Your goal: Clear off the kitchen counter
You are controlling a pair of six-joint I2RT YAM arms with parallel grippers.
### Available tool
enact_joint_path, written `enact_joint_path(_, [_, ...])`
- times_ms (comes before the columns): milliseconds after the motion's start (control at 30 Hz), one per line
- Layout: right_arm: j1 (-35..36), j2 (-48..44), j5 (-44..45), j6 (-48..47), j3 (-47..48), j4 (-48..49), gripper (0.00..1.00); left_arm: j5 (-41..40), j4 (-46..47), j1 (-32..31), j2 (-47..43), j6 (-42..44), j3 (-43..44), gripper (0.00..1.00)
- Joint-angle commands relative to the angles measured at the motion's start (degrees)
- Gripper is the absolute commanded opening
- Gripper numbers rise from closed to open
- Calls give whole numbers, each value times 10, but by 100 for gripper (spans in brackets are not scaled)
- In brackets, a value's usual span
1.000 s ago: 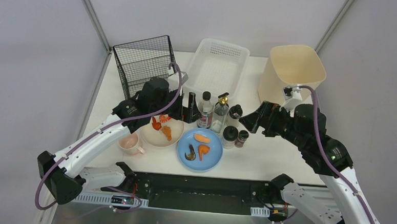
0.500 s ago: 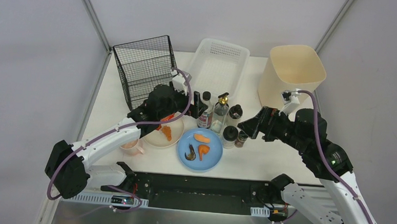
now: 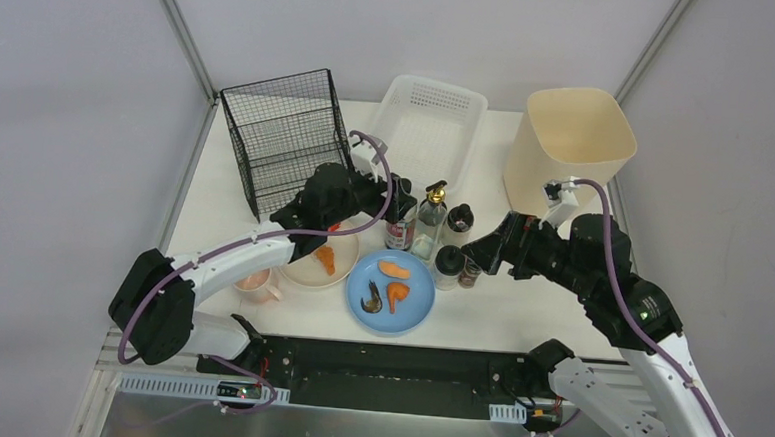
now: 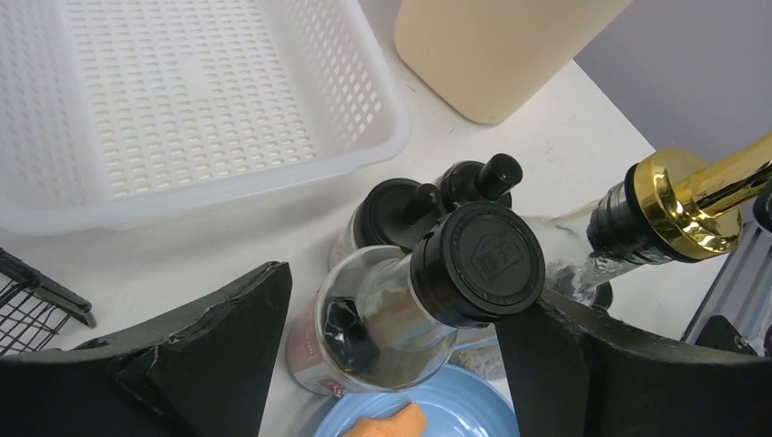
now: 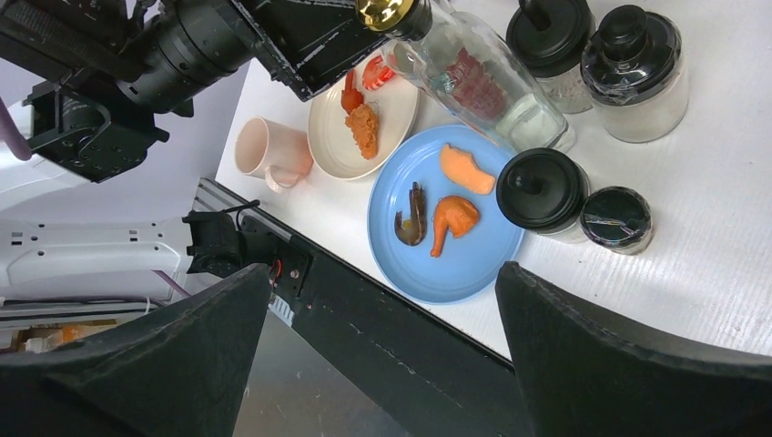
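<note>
The white kitchen counter point(image 3: 549, 317) holds a cluster of bottles and jars, a blue plate point(image 3: 390, 291) and a cream plate point(image 3: 316, 260) with food pieces, and a pink mug point(image 3: 256, 282). My left gripper point(image 3: 392, 207) is open, its jaws on either side of a black-capped glass bottle point(image 4: 473, 264) with a gap on the left side. A gold-spouted bottle point(image 3: 429, 221) stands just right of it. My right gripper point(image 3: 477, 251) is open and empty, above a black-lidded jar point(image 5: 543, 191) and a small jar point(image 5: 617, 218).
A black wire basket point(image 3: 283, 133) stands at the back left, a white perforated basket point(image 3: 426, 130) at the back middle, and a tall cream bin point(image 3: 571, 138) at the back right. Two more black-topped shakers point(image 5: 637, 73) stand behind the jars.
My left gripper has moved right from over the cream plate and now straddles the black-capped bottle. My right gripper has edged slightly lower and left toward the jars.
</note>
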Motion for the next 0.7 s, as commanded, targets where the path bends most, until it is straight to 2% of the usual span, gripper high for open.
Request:
enact_joint_path(0, [1, 1, -12, -4, -1, 17, 99, 14, 60, -2, 8, 2, 7, 79])
enact_joint_path(567, [2, -3, -16, -3, -12, 6, 99, 15, 126, -3, 35, -11, -7, 41])
enact_joint_path(667, [2, -5, -17, 0, -16, 8, 99, 10, 126, -3, 29, -3, -9, 29])
